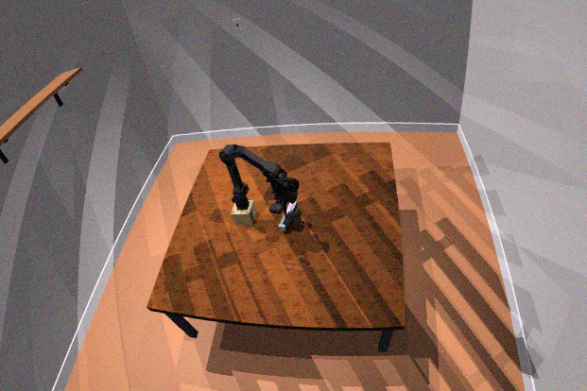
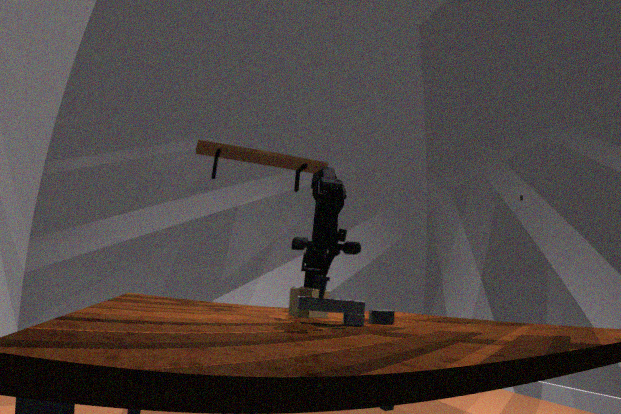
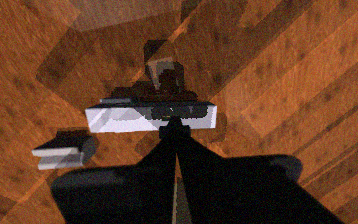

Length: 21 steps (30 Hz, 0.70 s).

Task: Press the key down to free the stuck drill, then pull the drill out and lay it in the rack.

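Observation:
My gripper [image 2: 322, 295] [image 3: 175, 133] is shut with nothing visible between its fingers. In the wrist view its tips are at the near side of a long pale grey block [image 3: 105, 122] [image 2: 331, 303] [image 1: 283, 227], over its right half; contact cannot be told. In the exterior view this block looks like a raised bar with a thicker part under its right end. A small grooved grey block [image 3: 60, 156] [image 2: 382, 317] stands apart from it, left and nearer in the wrist view. Which parts are the key, the drill and the rack cannot be told; dark shadows hide the far side.
The arm rises from a pale base block [image 1: 244, 214] on the wooden table [image 1: 273, 288]. Arm shadows and streaks of light cross the table top. A wooden shelf [image 1: 32, 110] [image 2: 261, 156] hangs on the wall, well away from the table.

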Available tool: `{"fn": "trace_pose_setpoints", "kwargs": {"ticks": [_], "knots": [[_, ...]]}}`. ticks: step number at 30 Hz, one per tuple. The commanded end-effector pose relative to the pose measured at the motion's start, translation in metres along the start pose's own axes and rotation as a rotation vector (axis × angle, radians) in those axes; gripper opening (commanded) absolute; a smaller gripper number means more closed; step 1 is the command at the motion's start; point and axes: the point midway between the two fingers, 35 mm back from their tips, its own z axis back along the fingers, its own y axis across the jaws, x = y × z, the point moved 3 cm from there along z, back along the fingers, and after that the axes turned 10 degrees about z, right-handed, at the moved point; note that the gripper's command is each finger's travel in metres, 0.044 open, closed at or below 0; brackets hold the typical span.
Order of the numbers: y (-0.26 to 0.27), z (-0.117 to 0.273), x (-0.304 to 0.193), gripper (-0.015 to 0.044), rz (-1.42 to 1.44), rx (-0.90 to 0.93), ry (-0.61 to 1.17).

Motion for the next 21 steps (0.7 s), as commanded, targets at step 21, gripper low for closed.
{"fn": "trace_pose_setpoints", "kwargs": {"ticks": [21], "knots": [[0.0011,-0.0218,-0.0073,0.0,-0.002,0.01,0.04]]}}
